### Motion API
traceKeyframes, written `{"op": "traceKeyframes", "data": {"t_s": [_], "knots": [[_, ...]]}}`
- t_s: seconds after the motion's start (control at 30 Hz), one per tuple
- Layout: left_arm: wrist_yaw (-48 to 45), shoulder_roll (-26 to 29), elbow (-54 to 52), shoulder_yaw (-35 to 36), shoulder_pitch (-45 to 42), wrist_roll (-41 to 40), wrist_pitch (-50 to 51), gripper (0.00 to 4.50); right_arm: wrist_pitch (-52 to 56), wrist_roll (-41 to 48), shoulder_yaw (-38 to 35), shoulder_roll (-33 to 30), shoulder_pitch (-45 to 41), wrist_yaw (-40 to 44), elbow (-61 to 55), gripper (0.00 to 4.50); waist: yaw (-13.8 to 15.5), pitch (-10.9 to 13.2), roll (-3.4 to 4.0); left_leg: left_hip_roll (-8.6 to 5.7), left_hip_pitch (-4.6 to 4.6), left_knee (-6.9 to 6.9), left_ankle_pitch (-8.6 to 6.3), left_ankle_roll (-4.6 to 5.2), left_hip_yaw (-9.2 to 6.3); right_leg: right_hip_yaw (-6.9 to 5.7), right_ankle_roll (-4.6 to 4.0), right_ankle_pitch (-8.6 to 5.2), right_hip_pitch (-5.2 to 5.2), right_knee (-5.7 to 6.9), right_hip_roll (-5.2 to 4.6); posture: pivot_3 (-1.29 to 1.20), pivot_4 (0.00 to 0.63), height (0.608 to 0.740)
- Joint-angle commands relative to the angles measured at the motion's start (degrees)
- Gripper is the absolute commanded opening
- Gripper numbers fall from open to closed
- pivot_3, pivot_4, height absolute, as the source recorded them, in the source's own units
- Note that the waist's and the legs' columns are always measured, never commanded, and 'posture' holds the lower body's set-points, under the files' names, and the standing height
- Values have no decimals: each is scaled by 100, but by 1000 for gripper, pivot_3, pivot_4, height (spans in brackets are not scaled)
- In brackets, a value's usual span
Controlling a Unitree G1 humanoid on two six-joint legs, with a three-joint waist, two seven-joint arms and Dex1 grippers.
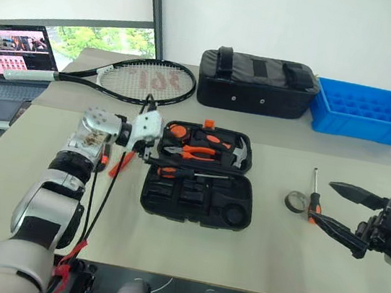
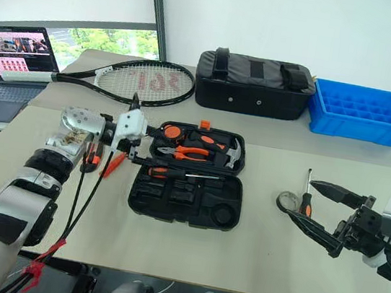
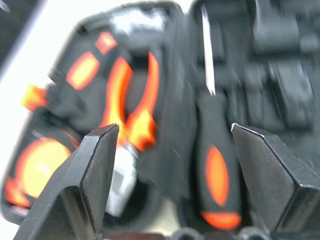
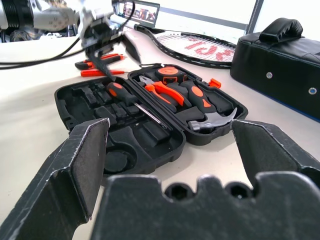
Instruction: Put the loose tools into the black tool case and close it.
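Observation:
The black tool case [image 1: 194,206] lies open mid-table, with pliers, a hammer and a tape measure in its far half. An orange-and-black screwdriver [image 1: 186,174] lies across the case's middle. My left gripper [image 1: 149,151] hovers open at the case's left edge, just above that screwdriver's handle [image 3: 216,175], not touching it. Two orange loose tools [image 2: 102,160] lie on the table left of the case, beside my left wrist. Right of the case lie a dark tape roll [image 1: 295,201] and a second screwdriver [image 1: 313,198]. My right gripper [image 1: 322,202] hangs open over them, holding nothing.
A tennis racket [image 1: 143,81] lies behind the case at the left. A black fabric bag [image 1: 255,86] and a blue plastic tray [image 1: 364,112] stand at the back. A laptop [image 1: 11,55] sits at the far left. Bare table lies in front of the case.

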Motion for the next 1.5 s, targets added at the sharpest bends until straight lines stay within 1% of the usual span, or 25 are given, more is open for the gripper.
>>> {"op": "traceKeyframes", "data": {"t_s": [0.03, 0.13, 0.2, 0.23, 0.27, 0.3, 0.33, 0.53, 0.73, 0.83, 0.93, 0.97, 1.0, 1.13, 1.4, 1.5], "knots": [[-27, -229, -530, 219, -18, -430, 450, 3240, -37, 57, -34, -98, -123, 32, -46, 4500, 2, -1, 1, -1, 0, 1, 0, 0, 0, 0, 0, 0, 1, 0, 0, 0, 150, 708], [99, -449, -592, 103, 205, -336, 453, 1980, -26, 49, 8, -103, -182, 13, -42, 4500, 3, -2, 3, -2, 1, 4, 0, 0, -3, 1, 0, 0, 5, -1, 0, 0, 150, 708], [143, -589, -591, 40, 292, -291, 450, 1380, -12, 45, 8, -102, -180, 4, -60, 4500, -7, 0, 3, -4, 1, 4, 0, 0, -6, 2, -1, 0, 6, 0, 0, 0, 150, 708], [159, -657, -582, 2, 314, -258, 441, 820, -5, 43, 3, -101, -173, -3, -73, 4500, -8, 0, 2, -4, 1, 4, 0, 0, -6, 2, -1, 1, 6, 0, 0, 0, 150, 708], [168, -698, -580, -22, 325, -235, 436, 552, 0, 42, -1, -101, -169, -9, -82, 4500, -8, 2, 1, -4, 1, 4, 0, 0, -7, 2, -2, 1, 6, 2, 0, 0, 150, 708], [182, -731, -570, -46, 328, -213, 428, 128, 5, 42, -6, -101, -162, -14, -91, 4500, -6, 3, 0, -4, 0, 6, 0, 0, -9, 1, -2, 1, 6, 2, 1, 0, 150, 708], [206, -771, -525, -71, 319, -170, 393, 47, 12, 46, -20, -101, -148, -20, -108, 4500, -6, 4, -1, -4, -1, 8, 0, 0, -10, 1, -2, 1, 6, 2, 1, 0, 150, 708], [263, -1001, 94, -271, 175, 120, 77, 47, 46, 71, -106, -101, -36, -82, -223, 4500, 1, 8, -8, -12, -2, 9, 0, 0, -16, 5, 0, 0, 8, 1, 0, 0, 150, 708], [287, -1109, 785, -375, 56, 390, -191, 47, 92, 83, -158, -109, 78, -160, -332, 4500, -10, 9, -10, -26, -3, 8, 0, 1, -32, 8, 2, -1, 8, 1, -2, 0, 150, 708], [499, -1134, 1153, -440, 9, 612, -322, 47, 119, 76, -188, -124, 154, -188, -394, 4500, -1, 9, -10, -33, -4, 8, 0, 1, -43, 8, 3, -2, 9, 1, -4, 0, 150, 708], [663, -1140, 1430, -474, -38, 794, -423, 47, 138, 85, -198, -131, 209, -212, -453, 4500, 0, 7, -7, -40, -1, 11, 0, 1, -55, 9, 12, -7, 25, -1, -5, 0, 150, 708], [671, -1139, 1498, -503, -34, 854, -471, 47, 150, 90, -204, -132, 229, -221, -478, 4500, -7, 7, -6, -42, 2, 11, 0, 1, -59, 9, 30, -17, 33, -2, -5, 0, 150, 708], [666, -1144, 1547, -517, -29, 890, -493, 47, 160, 97, -209, -134, 246, -230, -498, 4500, -13, 7, -7, -43, 8, 11, 0, 1, -62, 9, 41, -24, 40, -2, -5, 0, 150, 708], [644, -1181, 1641, -570, 14, 1010, -553, 47, 207, 78, -219, -180, 327, -236, -541, 4500, -25, 5, -4, -44, 23, 12, 0, 1, -68, 8, 45, -26, 70, -3, -5, 0, 150, 708], [694, -1262, 1708, -659, 87, 1140, -571, 47, 265, 42, -175, -296, 387, -205, -535, 4500, -21, 4, -1, -49, 23, 14, 0, 1, -78, 7, 46, -27, 73, -3, -5, 0, 150, 708], [838, -1291, 1738, -563, 49, 1083, -594, 47, 325, -70, -124, -338, 356, -371, -499, 4500, -14, 2, 0, -51, 23, 16, 0, 1, -81, 7, 47, -27, 77, -5, -5, 0, 150, 708]]}}
